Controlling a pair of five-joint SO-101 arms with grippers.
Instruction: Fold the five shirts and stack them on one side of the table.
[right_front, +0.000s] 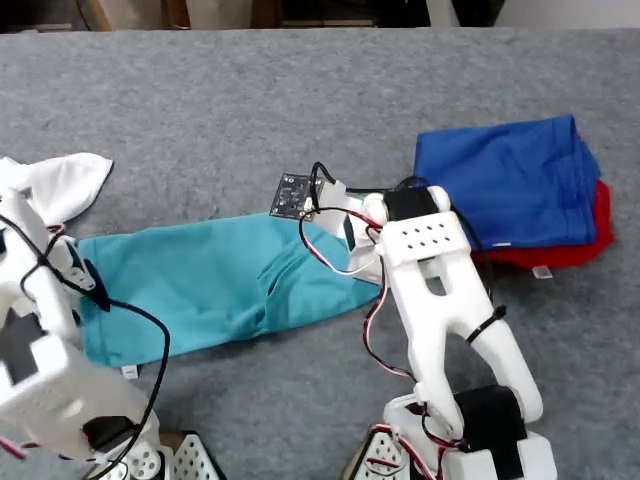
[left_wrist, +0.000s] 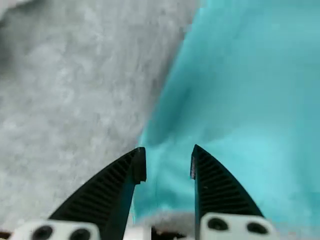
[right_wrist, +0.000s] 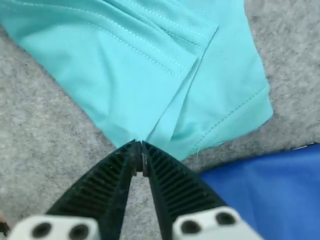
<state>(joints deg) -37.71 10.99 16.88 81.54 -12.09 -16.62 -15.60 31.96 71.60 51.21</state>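
Across the middle of the grey carpet-like tabletop (right_front: 300, 100), a teal fabric shirt (right_front: 200, 285) is spread out lengthwise, a bit creased. The end nearest the stack lies flat below the right gripper (right_wrist: 139, 150), whose fingers are closed tight and empty. At the opposite end, the left gripper (left_wrist: 167, 165) is held apart, with the shirt's edge between its fingers. A folded blue shirt (right_front: 505, 180) is stacked on a folded red shirt (right_front: 600, 225) at one side. A crumpled white shirt (right_front: 65, 185) is seen by the left arm.
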